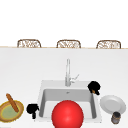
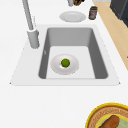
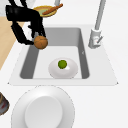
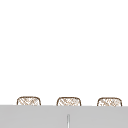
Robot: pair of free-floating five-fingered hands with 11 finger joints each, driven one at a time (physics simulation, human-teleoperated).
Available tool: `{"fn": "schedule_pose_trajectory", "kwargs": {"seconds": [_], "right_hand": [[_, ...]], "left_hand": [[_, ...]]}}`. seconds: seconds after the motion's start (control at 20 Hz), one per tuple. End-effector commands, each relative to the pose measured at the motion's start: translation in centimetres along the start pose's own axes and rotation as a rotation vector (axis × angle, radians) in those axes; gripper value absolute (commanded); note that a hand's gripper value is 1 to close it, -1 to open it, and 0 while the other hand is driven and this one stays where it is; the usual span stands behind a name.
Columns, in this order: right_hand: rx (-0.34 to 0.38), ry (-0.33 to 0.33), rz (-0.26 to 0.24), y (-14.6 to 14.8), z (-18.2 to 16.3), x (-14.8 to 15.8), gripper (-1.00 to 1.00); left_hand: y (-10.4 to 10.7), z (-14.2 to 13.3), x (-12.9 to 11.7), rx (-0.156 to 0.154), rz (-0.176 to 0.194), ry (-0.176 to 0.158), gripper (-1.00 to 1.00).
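1. The right hand [image 1: 94, 87] is hovering over the sink's [image 1: 93, 105] right rim in the front view, fingers curled down around a small brown ball [image 1: 94, 91] that barely peeks out beneath it.
2. The right side view is showing that grip far better: the right hand [image 3: 25, 18] is pinching the ball [image 3: 40, 42] at its fingertips, above the sink's [image 3: 25, 62] near-side wall, clear of the basin floor.
3. The left hand [image 1: 32, 109] is hanging by the sink's left front corner in the front view; I cannot tell how its fingers are set.
4. A red sphere [image 1: 67, 114] is covering the basin's middle in the front view, while both side views are showing a white bowl [image 3: 63, 68] there with a green ball [image 3: 62, 64] sitting in it.
5. The bowl is lying towards one end of the basin, leaving bare floor around it.
6. On the worktop [image 1: 20, 75], a white plate [image 1: 113, 104] is sitting right of the sink, with a dark jar [image 1: 115, 117] just beside it.
7. On the left, a yellow-rimmed dish [image 1: 10, 111] is carrying a brown stick [image 1: 12, 102].
8. The tap [image 1: 68, 72] is standing at the sink's back edge.
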Motion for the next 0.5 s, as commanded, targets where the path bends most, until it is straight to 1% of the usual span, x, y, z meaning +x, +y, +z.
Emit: {"fn": "schedule_pose_trajectory", "kwargs": {"seconds": [0.0,0.1,0.2,0.3,0.45], "right_hand": [[-0.035,-0.001,-0.082,0.3,2.0,-0.2,1.00],[-0.056,-0.008,-0.084,0.9,3.1,-0.6,1.00],[-0.073,-0.013,-0.111,1.3,3.8,-1.2,1.00],[-0.090,-0.014,-0.121,1.8,4.6,-2.0,1.00],[-0.087,-0.031,-0.129,2.9,5.4,-3.6,1.00]], "left_hand": [[0.0,0.0,0.0,0.000,0.000,0.000,0.00],[0.0,0.0,0.0,0.000,0.000,0.000,0.00],[0.0,0.0,0.0,0.000,0.000,0.000,0.00],[0.0,0.0,0.0,0.000,0.000,0.000,0.00],[0.0,0.0,0.0,0.000,0.000,0.000,0.00]]}}
